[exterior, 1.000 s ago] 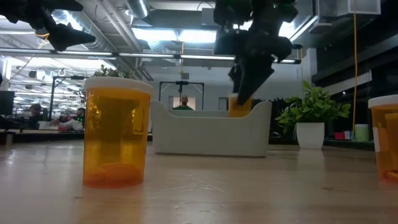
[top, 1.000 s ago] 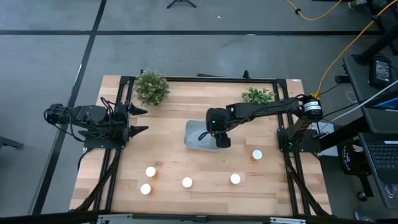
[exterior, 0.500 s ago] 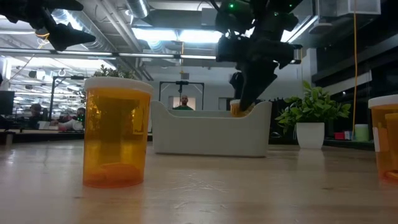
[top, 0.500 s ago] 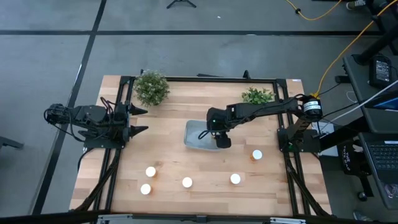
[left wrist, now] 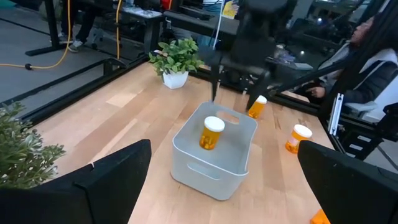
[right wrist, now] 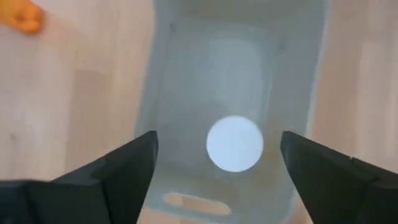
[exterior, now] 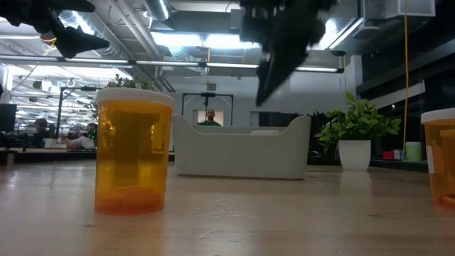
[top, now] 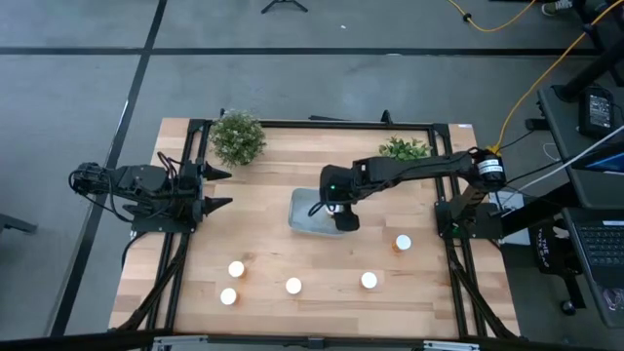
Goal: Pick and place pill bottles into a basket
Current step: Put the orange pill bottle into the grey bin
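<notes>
The pale basket (top: 304,216) stands at the table's middle. One pill bottle (left wrist: 211,132), amber with a white cap (right wrist: 234,143), stands upright on the basket's floor. My right gripper (right wrist: 217,142) hangs open above it, a finger on either side of the cap and clear of it. In the high view the gripper (top: 337,211) partly hides this bottle. Several more pill bottles stand upright on the near half of the table (top: 236,268) (top: 293,286) (top: 403,242). My left gripper (top: 230,189) waits open at the table's left edge.
Two potted plants stand at the far edge (top: 237,136) (top: 404,149). A black frame rail (top: 322,125) runs round the table. In the low view one bottle (exterior: 134,149) stands close to the camera, in front of the basket (exterior: 242,151). A person (left wrist: 367,56) sits beyond the table.
My right gripper came down with the bottle into the basket, opened and let go, then rose and drew a little toward the table's left. The bottle now stands on the basket floor.
</notes>
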You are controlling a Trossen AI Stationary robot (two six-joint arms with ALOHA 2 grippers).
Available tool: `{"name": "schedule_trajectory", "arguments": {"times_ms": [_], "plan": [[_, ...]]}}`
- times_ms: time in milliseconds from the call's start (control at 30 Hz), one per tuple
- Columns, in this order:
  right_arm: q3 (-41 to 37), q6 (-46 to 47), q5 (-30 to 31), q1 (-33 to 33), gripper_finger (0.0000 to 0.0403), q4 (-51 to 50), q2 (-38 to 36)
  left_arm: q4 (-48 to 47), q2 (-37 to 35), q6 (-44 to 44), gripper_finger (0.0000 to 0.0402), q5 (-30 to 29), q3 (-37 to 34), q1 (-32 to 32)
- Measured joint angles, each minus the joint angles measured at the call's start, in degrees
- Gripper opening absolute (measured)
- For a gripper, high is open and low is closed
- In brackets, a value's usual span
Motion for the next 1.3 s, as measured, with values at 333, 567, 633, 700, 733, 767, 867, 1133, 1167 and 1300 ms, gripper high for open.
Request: {"name": "schedule_trajectory", "arguments": {"times_ms": [333, 567, 633, 700, 733, 767, 867, 1133, 1167, 1300], "plan": [[26.56, 9.40, 14.21, 7.97, 0.0342, -29.21, -0.02, -0.84, 0.00, 0.65, 0.0400, 0.07, 0.00, 0.02], [32.69, 23.91, 13.06, 16.95, 0.0342, -41.34, -3.18, -3.18, 0.00, 1.63, 0.0400, -0.55, 0.00, 0.01], [30.90, 29.26, 12.84, 19.55, 0.0342, -42.68, -6.25, -3.23, 0.34, 1.60, 0.0400, -1.63, 0.00, 0.01], [24.87, 35.98, 13.33, 22.08, 0.0342, -42.30, -11.00, -3.51, 0.42, 1.65, 0.0400, -2.20, -0.02, 0.02], [21.18, 38.73, 13.77, 23.19, 0.0342, -41.79, -13.50, -3.30, 0.64, 1.73, 0.0400, -2.23, -0.01, 0.02], [17.48, 42.26, 14.98, 24.35, 0.0342, -40.58, -16.04, -3.30, 1.04, 2.23, 0.0400, -2.33, 0.00, 0.02], [6.54, 51.32, 15.16, 27.61, 0.0342, -42.44, -22.96, -3.00, 1.53, 3.06, 0.0400, -2.59, -0.04, 0.00], [-18.17, 54.93, 13.12, 31.75, 0.0342, -28.44, -31.84, -2.85, 3.89, 0.47, 0.0400, -5.78, 0.00, 0.00], [-20.72, 54.91, 12.73, 31.80, 0.0342, -26.92, -32.21, -2.98, 4.40, 0.11, 0.0400, -6.20, 0.00, 0.00], [-29.29, 56.49, 12.19, 31.70, 0.0342, -20.17, -33.84, -3.00, 6.00, -1.85, 0.0400, -6.33, 0.00, 0.00]]}}
